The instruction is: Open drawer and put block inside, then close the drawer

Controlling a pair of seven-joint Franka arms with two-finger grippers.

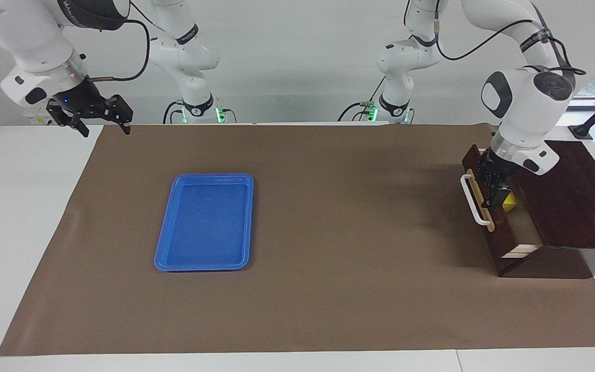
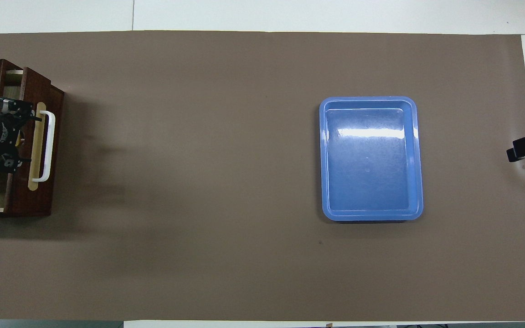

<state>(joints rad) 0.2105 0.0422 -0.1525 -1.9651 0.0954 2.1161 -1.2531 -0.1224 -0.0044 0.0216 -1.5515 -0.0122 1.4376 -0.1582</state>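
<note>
The drawer (image 1: pixel 504 235) is pulled out of its dark wooden box (image 1: pixel 576 201) at the left arm's end of the table, its white handle (image 1: pixel 470 199) facing the table's middle. The yellow block (image 1: pixel 509 202) is inside the drawer, right against my left gripper (image 1: pixel 496 200), which is at the drawer's front. In the overhead view the left gripper (image 2: pixel 5 134) covers the drawer (image 2: pixel 43 200) opening and hides the block. My right gripper (image 1: pixel 106 132) is open and empty, waiting in the air over the middle of the mat's edge at the right arm's end.
A flat blue tray (image 1: pixel 204 222) lies empty on the brown mat (image 1: pixel 328 258), toward the right arm's end; it also shows in the overhead view (image 2: pixel 372 157).
</note>
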